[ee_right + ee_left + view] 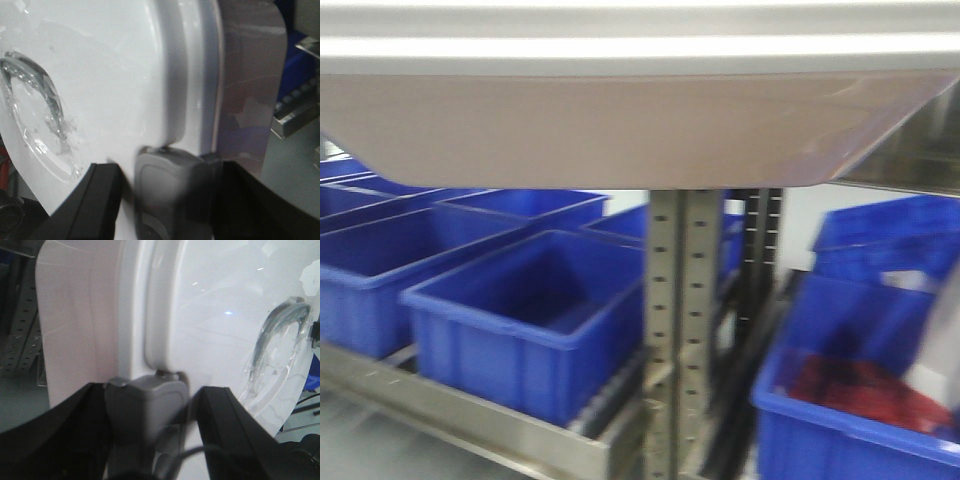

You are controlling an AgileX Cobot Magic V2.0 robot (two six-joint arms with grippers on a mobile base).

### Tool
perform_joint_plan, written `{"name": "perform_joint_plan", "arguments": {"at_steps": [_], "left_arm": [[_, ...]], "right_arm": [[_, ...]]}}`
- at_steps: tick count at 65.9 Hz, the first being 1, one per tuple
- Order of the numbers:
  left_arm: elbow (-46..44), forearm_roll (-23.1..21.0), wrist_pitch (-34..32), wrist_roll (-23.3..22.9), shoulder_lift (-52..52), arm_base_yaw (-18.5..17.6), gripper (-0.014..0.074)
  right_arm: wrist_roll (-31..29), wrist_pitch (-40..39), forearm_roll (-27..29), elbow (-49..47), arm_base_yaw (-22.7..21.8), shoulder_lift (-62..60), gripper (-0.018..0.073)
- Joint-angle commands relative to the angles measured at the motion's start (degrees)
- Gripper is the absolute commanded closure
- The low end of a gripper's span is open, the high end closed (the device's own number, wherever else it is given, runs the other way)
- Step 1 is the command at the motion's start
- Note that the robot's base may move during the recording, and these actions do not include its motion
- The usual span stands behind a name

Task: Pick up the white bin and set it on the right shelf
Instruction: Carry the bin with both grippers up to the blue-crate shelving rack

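White bin (620, 130) airborne, above blue crates (520, 320). L end effector (150, 410) and R end effector (170, 190) each clamped on a bin end. We judge grab done; set-down on right shelf (910, 160) pending.

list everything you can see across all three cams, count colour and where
white bin: one, pinkish-white tub with glossy white lid, raised across the top of the front view
grey clips: two, grey, one at the lid rim in each wrist view
blue crates: at least six, blue, on the lower rack and at right
red contents: red, inside the lower right crate, too blurred to name
steel rack: one, silver, perforated upright at centre, rail at lower left
right shelf: one level, shiny steel, upper right behind the bin's corner
left gripper: one, black fingers either side of a clip, grip unclear
right gripper: one, black, same placement, grip unclear
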Motion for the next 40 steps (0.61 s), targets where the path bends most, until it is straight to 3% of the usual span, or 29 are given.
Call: {"name": "perform_joint_plan", "arguments": {"at_steps": [1, 40], "left_arm": [[-1.69, -9.54, 7.32, 0.85, -0.77, -1.1, 0.0377], [-1.69, -9.54, 7.32, 0.85, -0.77, -1.1, 0.0377]], "right_arm": [[-0.24, 5.32, 10.59, -1.72, 0.74, -1.08, 0.023], [-0.24, 5.32, 10.59, -1.72, 0.74, -1.08, 0.023]]}}
